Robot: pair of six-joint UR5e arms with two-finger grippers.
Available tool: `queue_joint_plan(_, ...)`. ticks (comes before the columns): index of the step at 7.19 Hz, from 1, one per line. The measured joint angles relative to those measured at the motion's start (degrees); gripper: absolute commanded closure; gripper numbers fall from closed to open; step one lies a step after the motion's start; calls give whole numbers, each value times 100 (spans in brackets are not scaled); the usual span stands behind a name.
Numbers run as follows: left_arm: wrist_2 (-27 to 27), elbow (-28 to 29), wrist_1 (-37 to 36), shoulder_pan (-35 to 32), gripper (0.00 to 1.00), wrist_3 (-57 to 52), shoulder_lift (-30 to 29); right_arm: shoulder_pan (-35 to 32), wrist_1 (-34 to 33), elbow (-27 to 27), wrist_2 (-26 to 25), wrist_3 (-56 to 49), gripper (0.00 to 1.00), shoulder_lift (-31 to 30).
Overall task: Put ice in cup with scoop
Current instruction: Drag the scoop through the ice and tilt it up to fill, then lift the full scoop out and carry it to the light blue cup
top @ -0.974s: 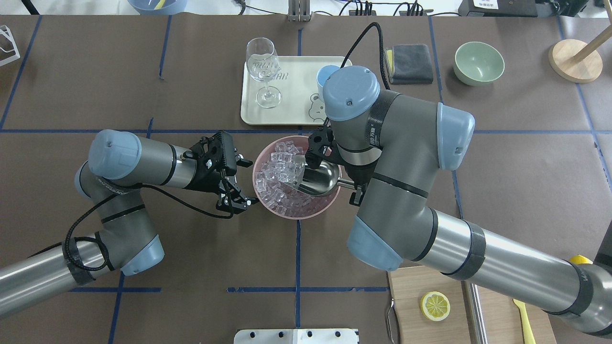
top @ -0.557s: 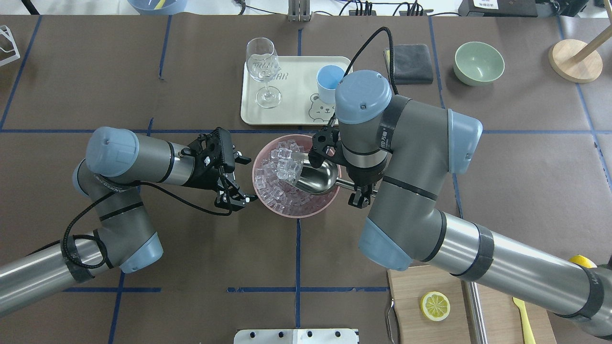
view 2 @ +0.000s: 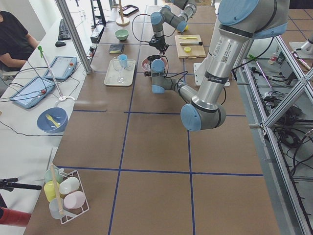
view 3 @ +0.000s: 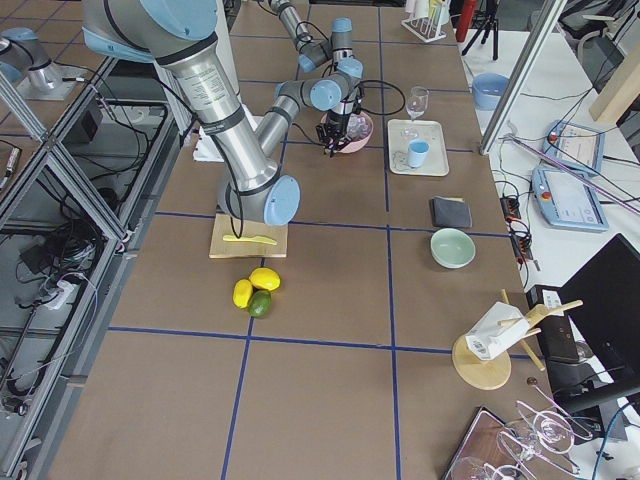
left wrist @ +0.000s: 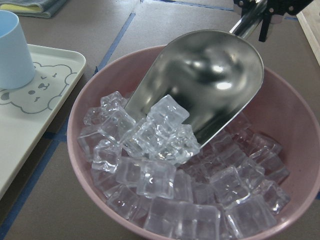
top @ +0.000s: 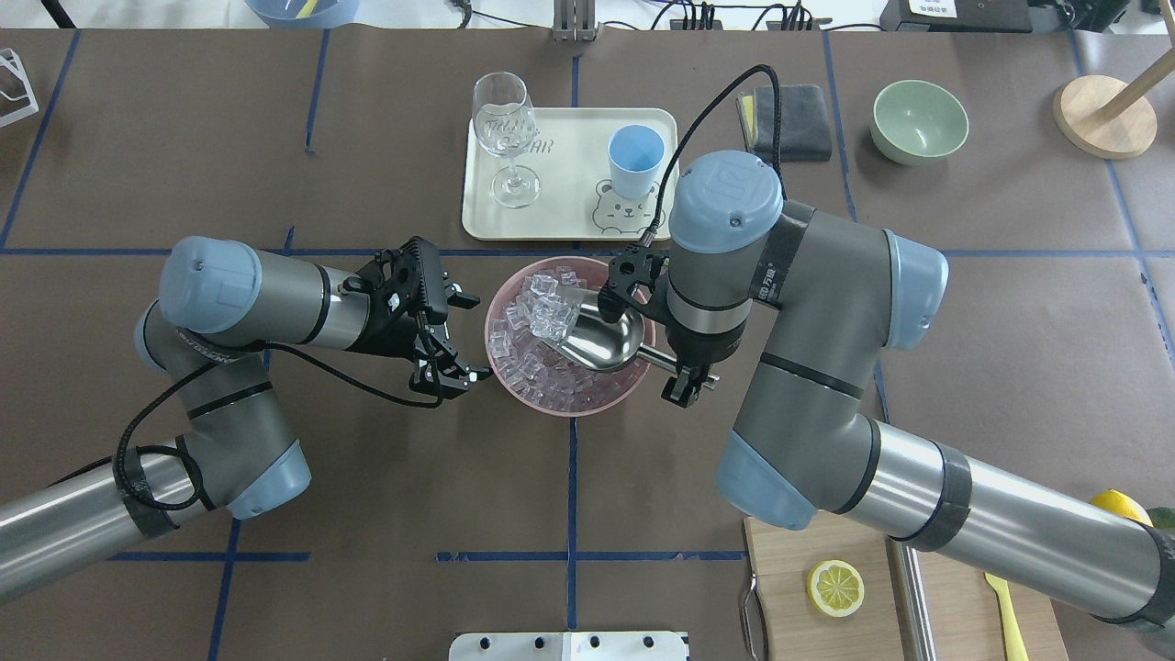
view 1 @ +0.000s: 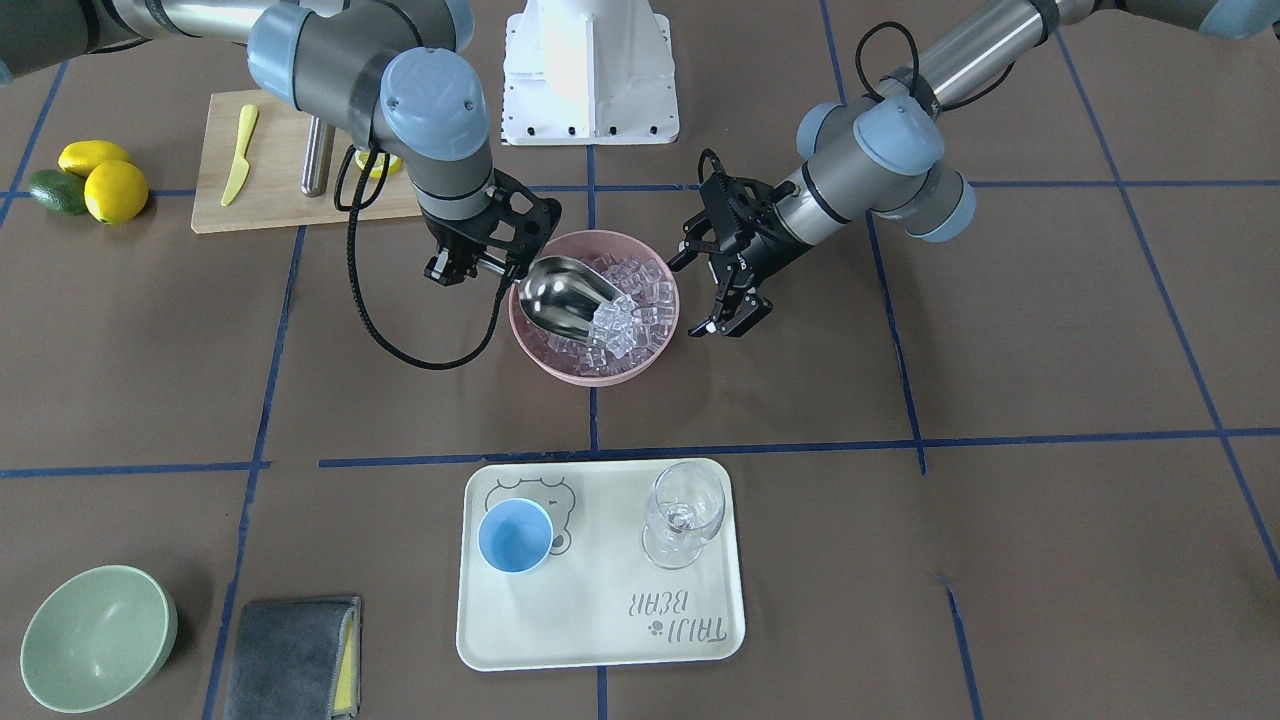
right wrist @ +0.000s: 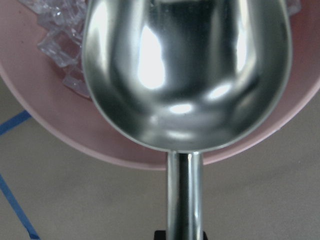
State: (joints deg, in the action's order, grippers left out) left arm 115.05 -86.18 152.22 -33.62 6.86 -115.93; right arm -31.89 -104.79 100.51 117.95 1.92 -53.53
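Note:
A heap of clear ice cubes [top: 528, 363] fills a pink bowl [top: 562, 409] at the table's middle. My right gripper [top: 687, 375] is shut on the handle of the steel scoop [top: 601, 341]. The scoop's mouth lies tilted in the bowl with a few cubes [left wrist: 165, 132] at its front lip. The scoop fills the right wrist view [right wrist: 185, 70]. My left gripper [top: 462, 337] is open and empty just left of the bowl, apart from it. The light-blue cup [top: 635, 158] stands empty on the cream tray [top: 560, 220] behind the bowl.
A clear stemmed glass [top: 505, 138] stands on the tray's left side. A grey cloth [top: 794, 124] and a pale green bowl [top: 919, 119] lie at the back right. A wooden board [top: 808, 569] with a lemon slice is at the front right.
My right arm has swung right, uncovering the cup. The scoop has shifted in the bowl with cubes gathered at its lip. The left gripper has stayed nearly in place.

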Motion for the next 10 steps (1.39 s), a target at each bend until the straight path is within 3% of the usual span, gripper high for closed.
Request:
queue_joint_plan(2,0,-4,-7,-32,0,0,0,84,730,-9,-15,360,100,-244)
queue_joint_plan(7,0,-10,-9,-82,0,0,0,83,1484,152,-15,913,100,-460)
queue_joint_plan(9,0,-12,-8,-90,0,0,0,36,1375,423,6,974,100,-513)
queue_joint_plan(10,0,-13,-8,-98,0,-2,0,-6,1009,647,5,987,100,-505)
